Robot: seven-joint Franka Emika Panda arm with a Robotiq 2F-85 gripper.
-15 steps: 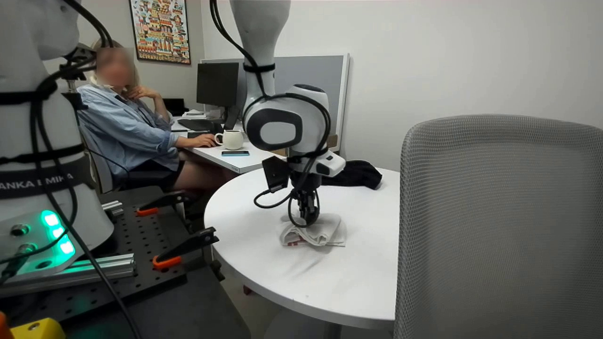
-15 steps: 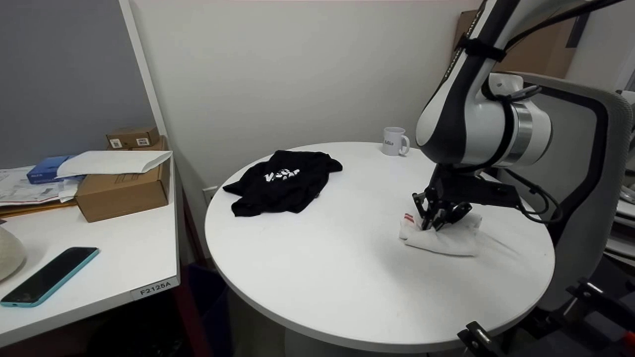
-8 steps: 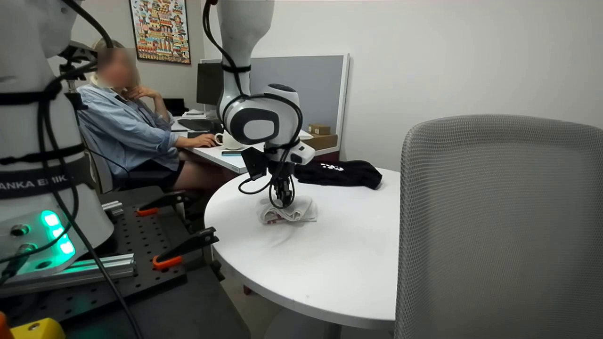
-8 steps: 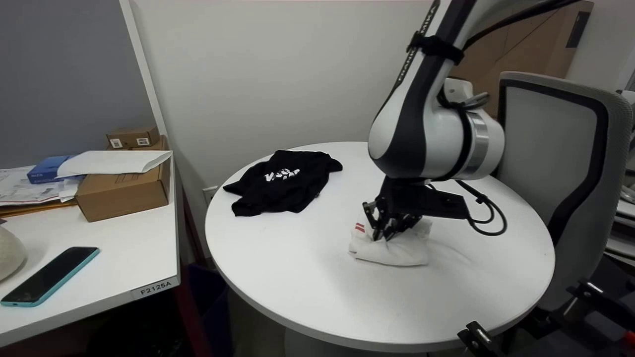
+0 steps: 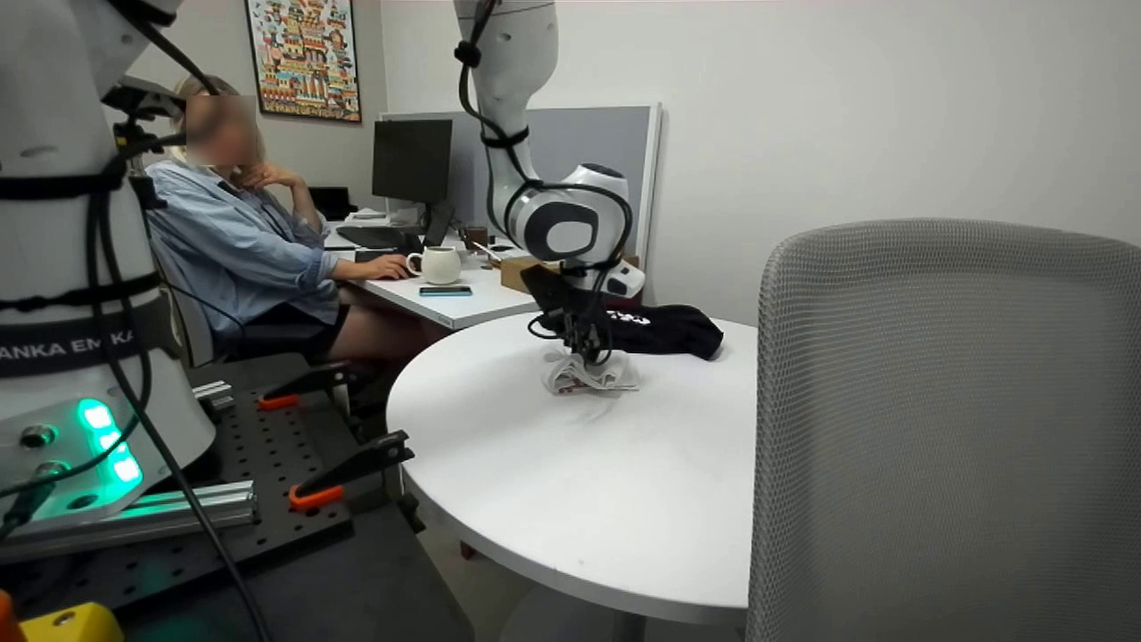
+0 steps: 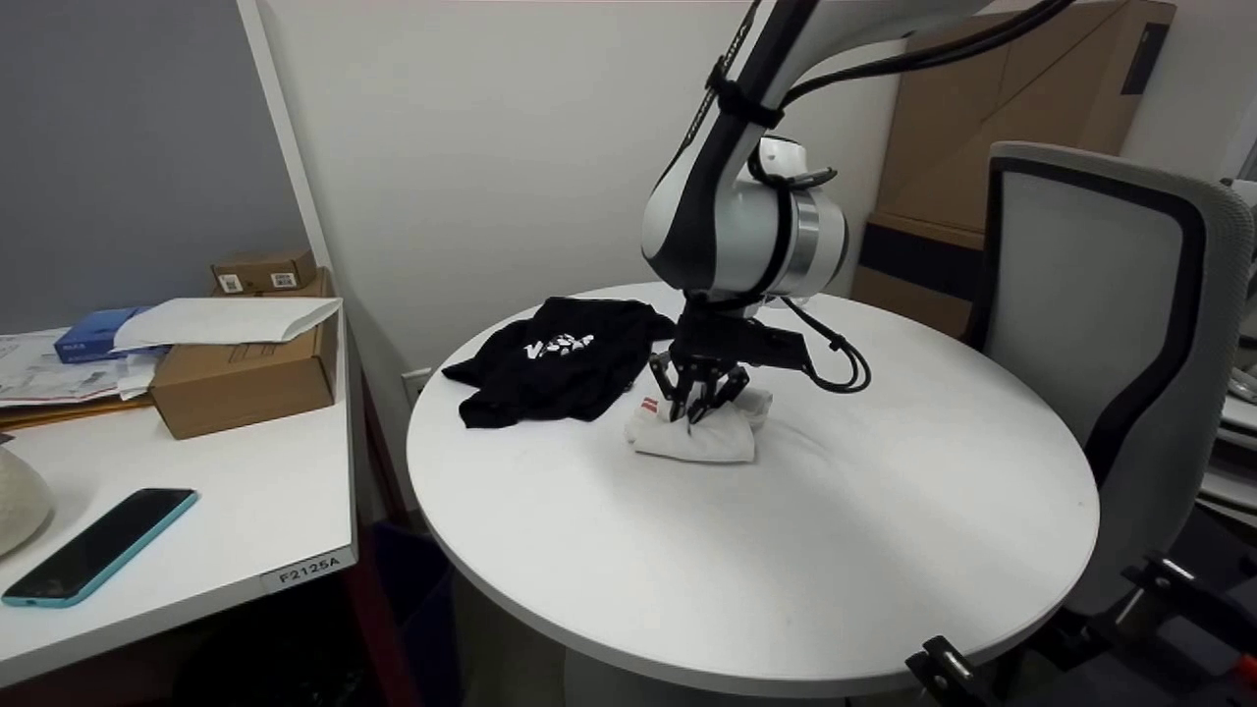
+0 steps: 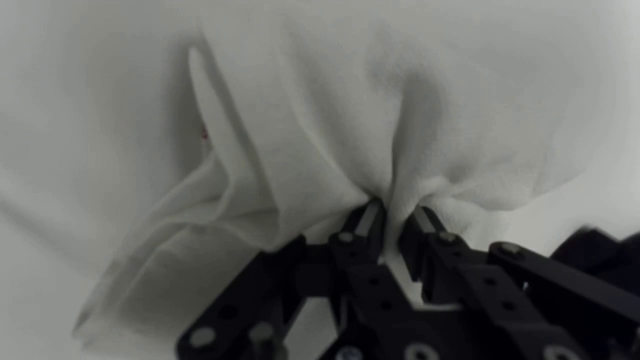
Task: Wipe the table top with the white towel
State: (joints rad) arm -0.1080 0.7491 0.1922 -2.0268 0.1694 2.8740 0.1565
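Observation:
The white towel (image 6: 702, 444) is bunched and folded, with red stripes at one corner. It lies on the round white table top (image 6: 786, 560), beside the black shirt. It also shows in an exterior view (image 5: 617, 378) and fills much of the wrist view (image 7: 320, 100). My gripper (image 7: 396, 215) points down and is shut on a pinched fold of the towel, which runs between its two fingers. The gripper also shows in both exterior views (image 5: 592, 358) (image 6: 685, 416). The towel's underside is hidden.
A black shirt (image 6: 560, 363) lies close to the towel. A white mug is mostly hidden behind the arm. A grey mesh chair (image 5: 945, 428) stands at the table's edge. A desk (image 6: 245, 511) with a phone and boxes adjoins; a person (image 5: 241, 223) sits there.
My gripper has dragged the towel across the table toward the black shirt, closing most of the distance. It has stayed shut on the towel. The shirt has not moved.

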